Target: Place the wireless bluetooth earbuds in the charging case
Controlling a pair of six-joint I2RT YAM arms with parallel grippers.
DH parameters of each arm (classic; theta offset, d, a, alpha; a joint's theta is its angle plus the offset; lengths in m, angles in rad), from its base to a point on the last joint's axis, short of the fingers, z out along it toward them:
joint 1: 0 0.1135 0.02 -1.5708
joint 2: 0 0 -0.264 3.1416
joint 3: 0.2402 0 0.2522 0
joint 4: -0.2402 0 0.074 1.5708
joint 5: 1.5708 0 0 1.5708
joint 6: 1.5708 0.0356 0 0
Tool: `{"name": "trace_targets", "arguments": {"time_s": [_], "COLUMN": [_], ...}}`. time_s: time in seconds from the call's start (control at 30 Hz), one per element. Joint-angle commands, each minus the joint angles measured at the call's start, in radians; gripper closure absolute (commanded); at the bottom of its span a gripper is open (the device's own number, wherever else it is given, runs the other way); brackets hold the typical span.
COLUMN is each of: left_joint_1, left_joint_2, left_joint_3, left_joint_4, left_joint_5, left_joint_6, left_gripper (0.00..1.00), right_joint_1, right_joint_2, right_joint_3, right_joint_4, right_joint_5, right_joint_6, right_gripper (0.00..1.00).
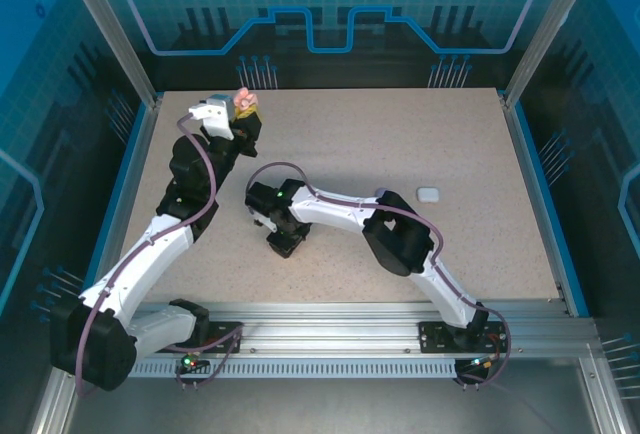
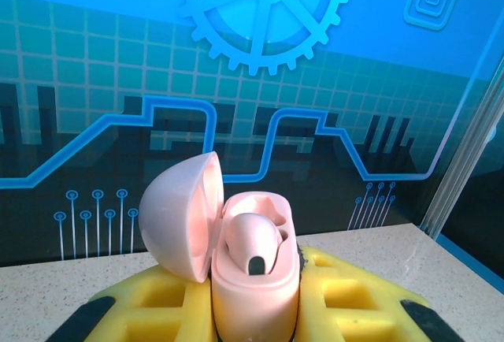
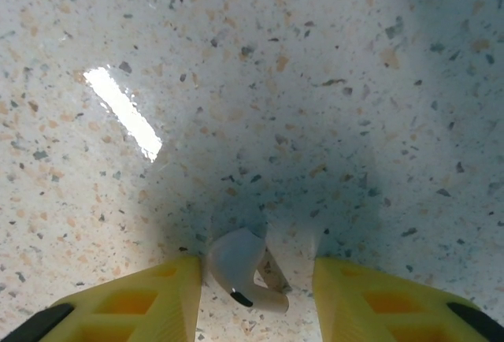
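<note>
**Finding 1.** Nearest the arm bases, short of the pink rounded plastic charging case (image 1: 243, 103) and slightly to its right, the right gripper (image 3: 256, 273) stands low over the speckled beige table (image 1: 400, 134). Its yellow jaws are apart, straddling a pale stemmed plastic earbud (image 3: 236, 269) that lies flat on the surface. One jaw touches the bud and the other stands clear, so nothing is clamped yet. The bud's colour is uncertain in shadow.

**Finding 2.** Farther out, well to the right of the case, a small white rounded object (image 1: 428, 194) sits alone on the table. It is too small to identify.

**Finding 3.** Farthest out, the left gripper (image 2: 252, 322) is closed on the case, holding it upright and clear of the table with its domed lid (image 2: 179, 216) swung open. One pink earbud (image 2: 250, 246) sits in a socket, and the socket beside it looks vacant.

**Assessment.** One bud is in. By my judgement its partner remains to be grasped, lifted and seated.
</note>
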Motion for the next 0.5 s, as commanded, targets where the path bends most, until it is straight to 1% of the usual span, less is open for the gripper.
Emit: {"name": "trace_targets", "arguments": {"time_s": [0.0,0.47], "left_joint_1": [0.01,0.011], "left_joint_2": [0.001,0.006], "left_joint_3": [0.042,0.049], "left_joint_4": [0.027,0.022], "left_joint_5": [0.008,0.018], "left_joint_6": [-0.019,-0.03], "left_gripper": [1.0,1.0], "right_joint_1": [0.01,0.01], "right_joint_2": [0.051,0.084], "right_joint_3": [0.033,0.119], "right_joint_4": [-0.011,-0.029], "right_joint_5": [0.026,0.055], "right_joint_6": [-0.023,-0.033], "right_gripper": [0.58,0.6]}}
